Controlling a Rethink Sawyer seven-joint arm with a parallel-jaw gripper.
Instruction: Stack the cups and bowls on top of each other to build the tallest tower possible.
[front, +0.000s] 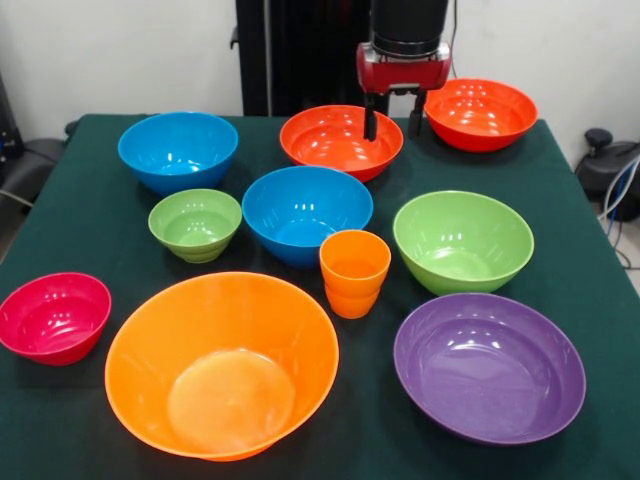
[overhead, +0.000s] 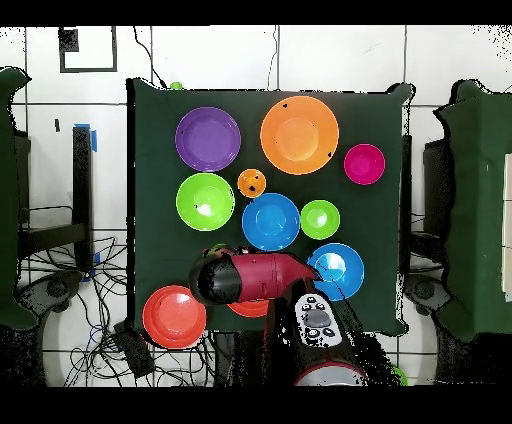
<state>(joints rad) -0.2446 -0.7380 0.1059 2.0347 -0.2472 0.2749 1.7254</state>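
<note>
The red and black gripper (front: 391, 125) hangs with its two dark fingers (front: 370, 122) parted and holding nothing, their tips over the near right side of a glossy red-orange plastic bowl (front: 335, 142). In the overhead view the arm's red body (overhead: 250, 277) covers most of that bowl. In the front view, a second red-orange bowl (front: 480, 113) sits at about 2 o'clock from the gripper, just beside it.

Taking the central glossy blue bowl (front: 303, 211) as the dial's middle in the front view: another blue bowl (front: 178, 150) lies at 10 o'clock, a small ribbed green bowl (front: 195, 224) at 9, touching or nearly so, a larger green bowl (front: 463, 240) at 3, and a small glossy orange tapered tumbler (front: 354, 272) at 5, upright, close against the blue rim. Nearer the camera stand a small crimson bowl (front: 54, 316) at 8, a large orange bowl (front: 222, 362) at 7 and a large purple bowl (front: 488, 365) at 4. Everything rests separately on the dark green tablecloth (front: 90, 230); nothing is stacked.
</note>
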